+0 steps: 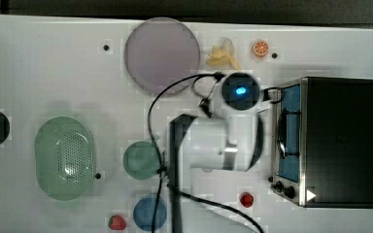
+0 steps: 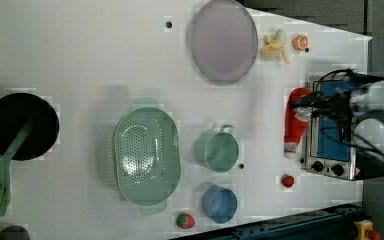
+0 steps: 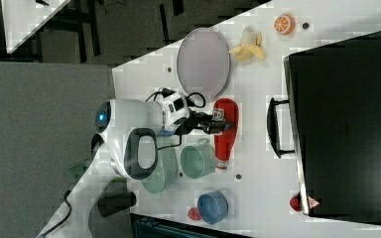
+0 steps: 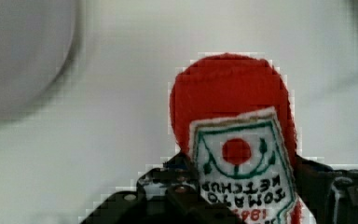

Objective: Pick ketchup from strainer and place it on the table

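While the arm hides it from above, the ketchup (image 3: 226, 130) lies visible elsewhere — hand (image 3: 217, 122) clamped on it.

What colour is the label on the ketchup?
White, with green lines and a red dot on the ketchup; the wrist view shows it best.

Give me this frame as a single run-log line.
gripper: around ketchup | ketchup: on table, beside oven | strainer: empty
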Action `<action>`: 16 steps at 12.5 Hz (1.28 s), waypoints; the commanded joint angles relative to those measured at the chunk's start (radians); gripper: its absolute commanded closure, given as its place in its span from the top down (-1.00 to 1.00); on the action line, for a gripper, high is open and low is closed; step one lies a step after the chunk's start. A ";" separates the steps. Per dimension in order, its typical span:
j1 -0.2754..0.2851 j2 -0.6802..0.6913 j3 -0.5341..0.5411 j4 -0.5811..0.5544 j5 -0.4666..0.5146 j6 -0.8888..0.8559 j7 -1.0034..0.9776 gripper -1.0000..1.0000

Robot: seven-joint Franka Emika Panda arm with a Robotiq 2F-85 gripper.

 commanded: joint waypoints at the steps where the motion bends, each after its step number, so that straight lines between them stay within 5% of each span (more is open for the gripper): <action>1: 0.050 -0.019 0.019 -0.081 0.003 0.091 -0.051 0.19; 5: 0.050 0.049 0.024 -0.165 0.003 0.278 -0.051 0.27; 9: 0.049 0.069 0.021 -0.166 0.001 0.334 -0.051 0.99; 16: 0.050 -0.134 0.037 0.035 0.002 0.127 0.064 1.00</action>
